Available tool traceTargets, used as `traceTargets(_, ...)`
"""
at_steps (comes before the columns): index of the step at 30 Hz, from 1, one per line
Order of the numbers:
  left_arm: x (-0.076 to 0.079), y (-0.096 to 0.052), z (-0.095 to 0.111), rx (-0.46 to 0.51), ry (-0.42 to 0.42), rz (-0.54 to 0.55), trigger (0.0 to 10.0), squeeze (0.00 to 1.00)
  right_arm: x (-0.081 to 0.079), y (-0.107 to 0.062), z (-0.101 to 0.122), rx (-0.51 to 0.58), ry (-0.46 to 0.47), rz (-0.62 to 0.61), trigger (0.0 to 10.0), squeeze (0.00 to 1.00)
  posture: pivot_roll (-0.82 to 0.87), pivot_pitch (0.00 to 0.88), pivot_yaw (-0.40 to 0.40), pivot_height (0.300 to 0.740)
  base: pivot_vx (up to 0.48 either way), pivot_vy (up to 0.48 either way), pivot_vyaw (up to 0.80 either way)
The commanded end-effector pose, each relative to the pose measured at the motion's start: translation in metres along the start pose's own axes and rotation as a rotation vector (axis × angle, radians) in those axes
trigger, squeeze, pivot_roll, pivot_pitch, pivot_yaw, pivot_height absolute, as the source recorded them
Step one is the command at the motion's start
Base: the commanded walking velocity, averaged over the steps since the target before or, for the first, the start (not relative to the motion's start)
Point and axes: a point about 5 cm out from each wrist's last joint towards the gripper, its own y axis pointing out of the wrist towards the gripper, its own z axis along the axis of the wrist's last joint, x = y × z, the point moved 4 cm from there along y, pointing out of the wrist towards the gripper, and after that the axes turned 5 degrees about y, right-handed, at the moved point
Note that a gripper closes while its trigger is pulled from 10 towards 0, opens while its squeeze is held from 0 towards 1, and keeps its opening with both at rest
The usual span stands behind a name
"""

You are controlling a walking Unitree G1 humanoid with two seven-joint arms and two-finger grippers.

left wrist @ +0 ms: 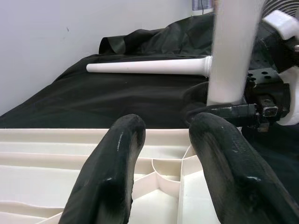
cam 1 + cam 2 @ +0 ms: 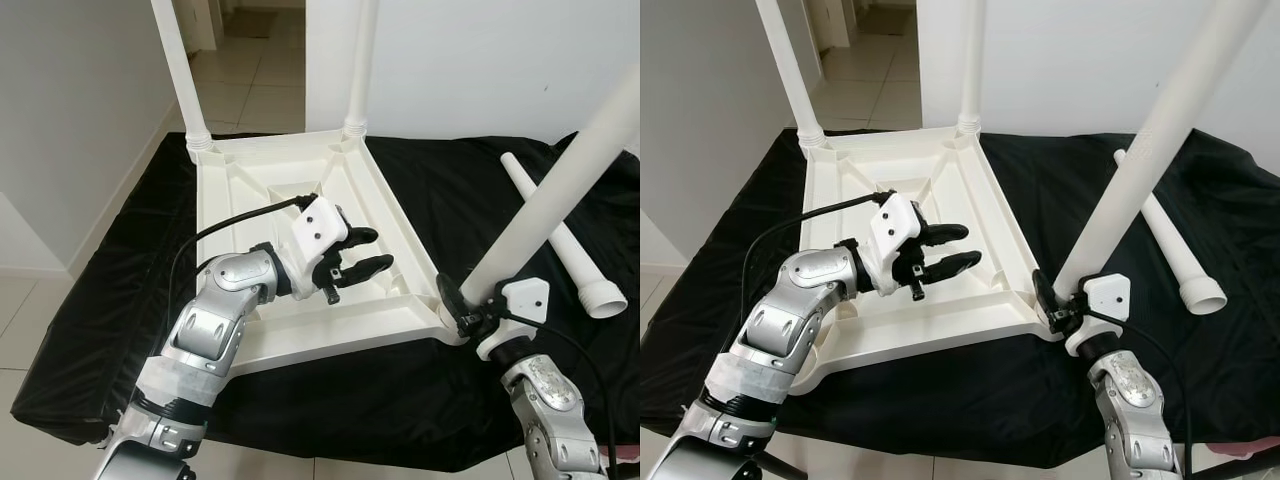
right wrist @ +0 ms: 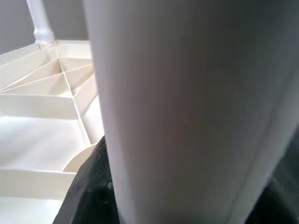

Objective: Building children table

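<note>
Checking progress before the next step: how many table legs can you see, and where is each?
4. Two legs stand in the tabletop's far corners, one is in the right gripper at the near right corner, one lies loose on the black cloth.

Silver arms, white wrists, black fingers (image 2: pixel 365 266), cables

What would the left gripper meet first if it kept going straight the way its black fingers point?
Probably the white plastic table leg lying loose on the black cloth beyond the upturned white tabletop. The left gripper, fingers open, aims at it across the ribbed underside; depth is uncertain.
</note>
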Motion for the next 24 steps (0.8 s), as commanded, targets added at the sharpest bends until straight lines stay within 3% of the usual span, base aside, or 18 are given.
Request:
traceTargets(1, -0.01, 0.0, 0.002, 0.001, 0.016, 0.08, 10.0, 0.0, -0.003, -0.011, -0.051, -0.257, 0.094, 0.035, 10.0, 0.0, -0.13, 0.0, 0.041, 0.74, 0.0, 0.0, 0.0)
traceTargets(14, -0.014, -0.001, 0.003, 0.007, 0.021, 0.101, 10.0, 0.0, 0.004, -0.006, -0.049, -0.319, 0.111, 0.029, 10.0, 0.0, -0.13, 0.0, 0.031, 0.74, 0.0, 0.0, 0.0)
traceTargets(20, -0.016, -0.002, 0.003, 0.007, 0.022, 0.111, 10.0, 0.0, -0.001, -0.002, -0.038, -0.207, 0.093, -0.085, 10.0, 0.0, -0.13, 0.0, 0.025, 0.74, 0.0, 0.0, 0.0)
traceTargets(24, -0.016, -0.003, 0.003, 0.007, 0.022, 0.114, 10.0, 0.0, -0.006, 0.002, -0.028, -0.131, 0.16, -0.204, 10.0, 0.0, -0.13, 0.0, 0.023, 0.74, 0.0, 0.0, 0.0)
